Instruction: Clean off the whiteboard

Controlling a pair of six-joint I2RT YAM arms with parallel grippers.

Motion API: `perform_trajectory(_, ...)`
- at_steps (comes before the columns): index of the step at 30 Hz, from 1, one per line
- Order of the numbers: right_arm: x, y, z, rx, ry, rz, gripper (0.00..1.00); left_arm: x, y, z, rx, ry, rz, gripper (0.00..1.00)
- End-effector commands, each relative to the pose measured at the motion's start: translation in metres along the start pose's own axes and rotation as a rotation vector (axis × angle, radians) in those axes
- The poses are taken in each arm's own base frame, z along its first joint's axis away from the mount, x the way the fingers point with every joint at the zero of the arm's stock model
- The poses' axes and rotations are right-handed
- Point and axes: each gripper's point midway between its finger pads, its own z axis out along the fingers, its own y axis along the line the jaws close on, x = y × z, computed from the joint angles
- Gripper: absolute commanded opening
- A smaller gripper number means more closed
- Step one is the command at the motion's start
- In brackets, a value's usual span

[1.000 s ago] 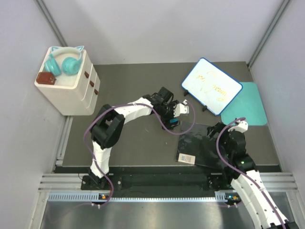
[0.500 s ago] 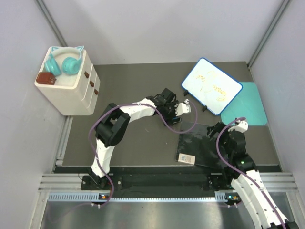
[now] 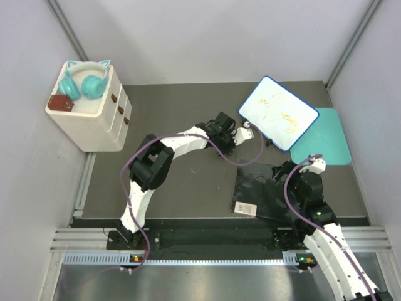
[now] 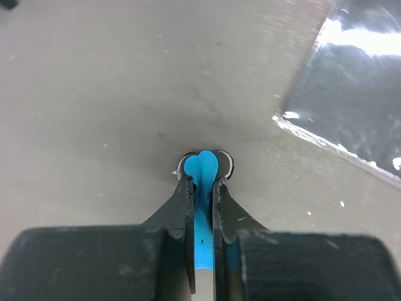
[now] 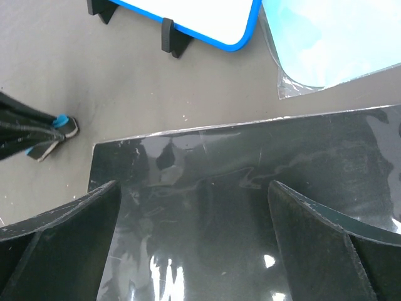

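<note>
Small eraser with dark, pale-edged base, held by its blue top between the nearly closed fingers of left gripper (image 4: 202, 183), base low over grey table (image 4: 94, 94); contact impossible to tell. Small white whiteboard (image 3: 279, 113) with blue rim at far right of table, propped on black feet (image 5: 166, 34), yellow scribbles unwiped, beside teal mat (image 3: 332, 141). Right gripper (image 5: 193, 188) spread wide above glossy black sheet (image 5: 219, 157), holding nothing.

Risk of eraser twisting out under wiping pressure, given so narrow a pinch. Risk of shoving or tipping the light propped board by pressing hard.

Count: one whiteboard, one eraser, one sheet, one mat, two grippers.
</note>
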Motion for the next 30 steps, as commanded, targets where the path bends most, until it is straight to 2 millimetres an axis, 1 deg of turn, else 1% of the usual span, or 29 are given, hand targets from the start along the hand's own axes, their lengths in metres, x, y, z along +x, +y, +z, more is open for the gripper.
perform_trajectory(1,-0.031,0.025,-0.003,-0.076,-0.072,-0.034,0.99,-0.024,0.015,-0.010,-0.079,-0.048,-0.141,0.00)
perform_trajectory(5,-0.053,0.036,0.001,-0.080,-0.096,-0.061,0.99,-0.039,0.019,-0.019,-0.113,-0.113,-0.208,0.00)
perform_trajectory(7,-0.065,0.049,0.007,-0.119,-0.108,-0.130,0.99,-0.046,0.023,-0.024,-0.130,-0.150,-0.240,0.00)
perform_trajectory(9,-0.073,0.054,0.011,-0.128,-0.117,-0.189,0.99,-0.053,0.026,-0.029,-0.139,-0.182,-0.275,0.00)
perform_trajectory(10,-0.088,0.060,0.010,-0.128,-0.146,-0.187,0.99,-0.052,0.029,-0.030,-0.145,-0.191,-0.294,0.00)
perform_trajectory(11,-0.094,0.052,0.015,-0.089,-0.136,-0.177,0.99,-0.058,0.031,-0.033,-0.149,-0.215,-0.304,0.00)
perform_trajectory(12,-0.100,0.050,0.017,-0.084,-0.129,-0.167,0.99,-0.062,0.033,-0.035,-0.148,-0.233,-0.330,0.00)
perform_trajectory(13,-0.110,0.058,0.018,-0.124,-0.124,-0.152,0.99,-0.063,0.037,-0.037,-0.152,-0.249,-0.346,0.00)
perform_trajectory(14,-0.106,0.057,0.025,-0.150,-0.078,-0.138,0.99,-0.069,0.040,-0.039,-0.158,-0.276,-0.354,0.00)
perform_trajectory(15,-0.123,0.042,0.031,-0.140,-0.108,-0.095,0.99,-0.073,0.042,-0.041,-0.166,-0.296,-0.382,0.00)
perform_trajectory(16,-0.131,0.058,0.030,-0.261,-0.107,-0.081,0.99,-0.074,0.044,-0.040,-0.173,-0.306,-0.398,0.00)
perform_trajectory(17,-0.135,0.056,0.033,-0.284,-0.101,-0.055,0.98,-0.078,0.046,-0.041,-0.174,-0.325,-0.402,0.00)
perform_trajectory(18,-0.137,0.037,0.044,-0.246,-0.080,0.015,0.96,-0.081,0.048,-0.039,-0.172,-0.344,-0.413,0.00)
perform_trajectory(19,-0.144,0.040,0.046,-0.280,-0.096,0.014,0.95,-0.085,0.050,-0.039,-0.175,-0.356,-0.419,0.00)
perform_trajectory(20,-0.144,0.035,0.050,-0.272,-0.090,0.024,0.94,-0.083,0.051,-0.035,-0.174,-0.353,-0.428,0.00)
perform_trajectory(21,-0.145,0.030,0.057,-0.257,-0.082,0.018,0.94,-0.089,0.054,-0.037,-0.172,-0.369,-0.442,0.00)
perform_trajectory(22,-0.144,0.025,0.062,-0.243,-0.071,0.016,0.95,-0.090,0.056,-0.035,-0.170,-0.374,-0.448,0.00)
perform_trajectory(23,-0.147,0.025,0.065,-0.251,-0.078,0.010,0.93,-0.089,0.057,-0.030,-0.162,-0.370,-0.456,0.00)
perform_trajectory(24,-0.147,0.024,0.067,-0.257,-0.074,0.012,0.91,-0.095,0.060,-0.032,-0.151,-0.382,-0.467,0.00)
perform_trajectory(25,-0.139,0.017,0.074,-0.263,-0.042,0.035,0.90,-0.097,0.061,-0.031,-0.143,-0.386,-0.474,0.00)
perform_trajectory(26,-0.151,0.021,0.076,-0.304,-0.095,0.022,0.90,-0.096,0.063,-0.026,-0.131,-0.382,-0.476,0.00)
perform_trajectory(27,-0.144,0.017,0.078,-0.317,-0.079,0.085,0.89,-0.104,0.068,-0.032,-0.122,-0.406,-0.502,0.00)
perform_trajectory(28,-0.142,0.010,0.081,-0.339,-0.077,0.116,0.88,-0.106,0.066,-0.030,-0.089,-0.409,-0.509,0.00)
perform_trajectory(29,-0.142,0.007,0.084,-0.351,-0.083,0.144,0.88,-0.106,0.068,-0.028,-0.080,-0.412,-0.520,0.00)
perform_trajectory(30,-0.147,0.009,0.084,-0.388,-0.095,0.163,0.84,-0.115,0.075,-0.033,-0.079,-0.436,-0.530,0.00)
